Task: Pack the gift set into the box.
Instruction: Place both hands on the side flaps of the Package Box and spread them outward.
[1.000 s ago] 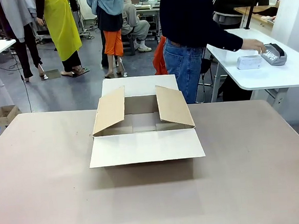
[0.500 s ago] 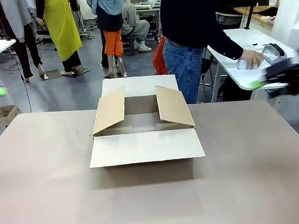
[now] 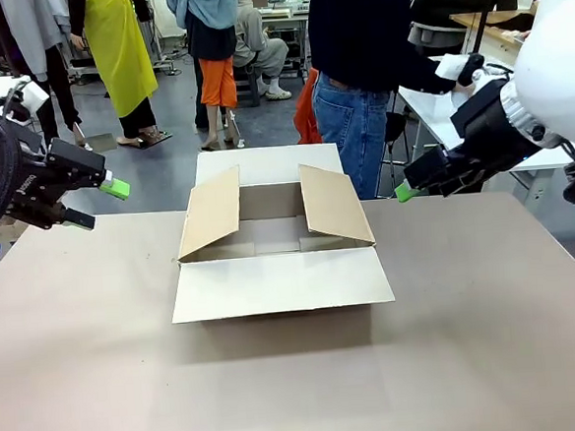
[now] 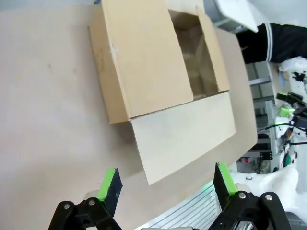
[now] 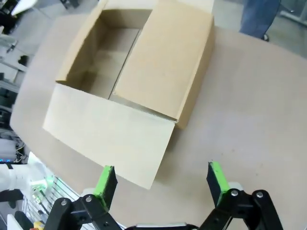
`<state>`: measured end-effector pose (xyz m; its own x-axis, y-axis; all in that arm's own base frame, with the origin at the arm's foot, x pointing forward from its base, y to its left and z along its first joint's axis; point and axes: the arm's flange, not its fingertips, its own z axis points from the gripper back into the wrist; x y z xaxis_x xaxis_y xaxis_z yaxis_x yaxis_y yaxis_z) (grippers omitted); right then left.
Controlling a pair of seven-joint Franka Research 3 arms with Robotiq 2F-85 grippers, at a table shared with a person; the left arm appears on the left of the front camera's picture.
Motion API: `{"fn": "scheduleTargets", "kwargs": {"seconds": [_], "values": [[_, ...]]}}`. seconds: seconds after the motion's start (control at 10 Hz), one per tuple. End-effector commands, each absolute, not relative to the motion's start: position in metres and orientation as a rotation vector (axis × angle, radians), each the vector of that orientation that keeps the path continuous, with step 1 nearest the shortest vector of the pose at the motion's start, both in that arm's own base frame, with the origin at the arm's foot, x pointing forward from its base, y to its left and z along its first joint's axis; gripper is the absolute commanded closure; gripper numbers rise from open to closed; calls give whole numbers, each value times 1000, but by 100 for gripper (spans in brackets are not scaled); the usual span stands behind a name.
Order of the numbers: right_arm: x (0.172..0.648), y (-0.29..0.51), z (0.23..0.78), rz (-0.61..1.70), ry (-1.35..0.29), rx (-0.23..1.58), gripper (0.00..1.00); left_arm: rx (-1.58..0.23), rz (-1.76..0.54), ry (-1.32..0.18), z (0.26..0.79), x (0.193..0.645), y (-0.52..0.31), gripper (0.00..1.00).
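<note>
left gripper (image 3: 97, 204), right gripper (image 5: 160, 178), one box (image 3: 282, 283)

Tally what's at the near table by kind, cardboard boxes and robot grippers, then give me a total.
Cardboard box: 1
Robot grippers: 2, the left gripper and the right gripper, both open
Total: 3

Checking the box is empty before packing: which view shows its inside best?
Right wrist view: looks down into the box, showing most of its floor. Left wrist view shows a narrower strip past a flap. Front view is low; flaps hide much of the floor.
</note>
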<state>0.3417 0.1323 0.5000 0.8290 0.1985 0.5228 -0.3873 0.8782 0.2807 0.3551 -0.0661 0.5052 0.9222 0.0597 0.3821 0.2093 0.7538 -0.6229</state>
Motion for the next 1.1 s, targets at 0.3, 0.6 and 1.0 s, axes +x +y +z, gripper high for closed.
{"fn": "scheduleTargets", "kwargs": {"seconds": [0.3,0.6,1.0], "values": [[370,202,501,472,-514,284,0,-576,-125,-326,518,382,-118,0],[375,239,465,428,-629,213,0,-240,107,-340,530,437,-208,0],[346,226,468,491,-721,219,0,-48,127,-337,515,479,-297,0]]}}
